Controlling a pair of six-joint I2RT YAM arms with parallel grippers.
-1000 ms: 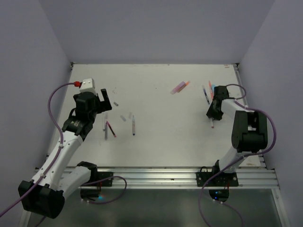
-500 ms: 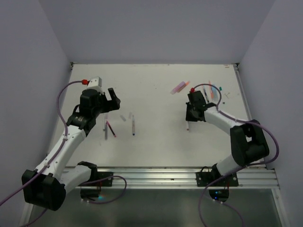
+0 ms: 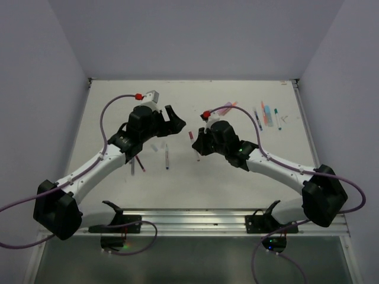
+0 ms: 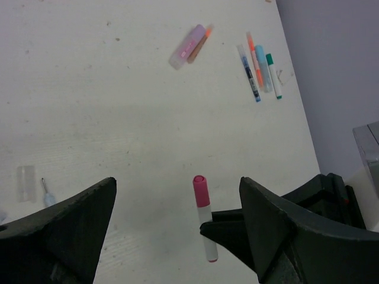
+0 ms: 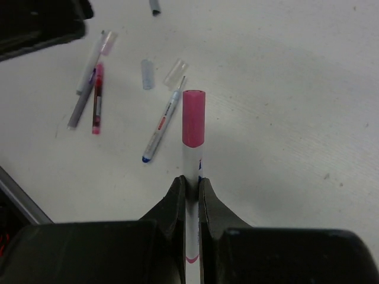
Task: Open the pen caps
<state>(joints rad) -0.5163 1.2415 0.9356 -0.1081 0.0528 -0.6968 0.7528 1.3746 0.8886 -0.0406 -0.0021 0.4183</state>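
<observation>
Two fingers of the right gripper [image 5: 190,188] clamp the white barrel of a pen [image 5: 190,168], held above the middle of the table [image 3: 207,189] with its pink cap [image 5: 193,118] on; only the right wrist view shows this grip plainly. To its left lie a grey pen [image 5: 77,112], a dark red pen [image 5: 96,97], a blue-tipped pen [image 5: 161,127] and clear loose caps [image 5: 147,74]. The left gripper [image 4: 177,183] hangs with its jaws wide apart, facing the capped pen. The left wrist view and the top external view show a purple and orange pair [image 4: 188,47] farther off, and four more pens [image 4: 259,71] at the far right.
</observation>
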